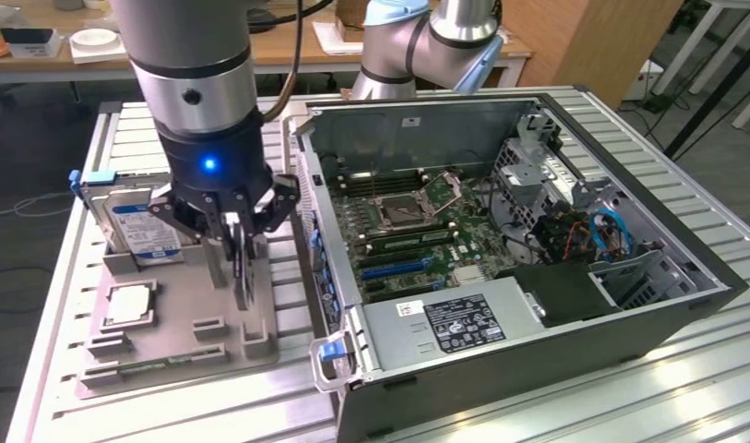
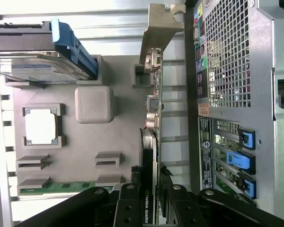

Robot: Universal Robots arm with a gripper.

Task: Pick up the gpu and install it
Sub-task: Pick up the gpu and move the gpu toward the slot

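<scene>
1 end of the gpu [image 2: 150, 118] hides inside the clamped gripper [image 2: 151, 191].

I saw the gpu [image 2: 150, 146] dark, its bracket [image 2: 161, 28] silvery, the tray [image 2: 118, 142] plain grey, the hard drive [image 1: 138, 231] labelled blue-white.

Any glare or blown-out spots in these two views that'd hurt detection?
Wrist view: processor chip washed out to white; gpu, held in the jaws, reads dark. Exterior view: sheen on the table slats near the case, blue light glowing on the gripper, case interior partly in shade.
</scene>
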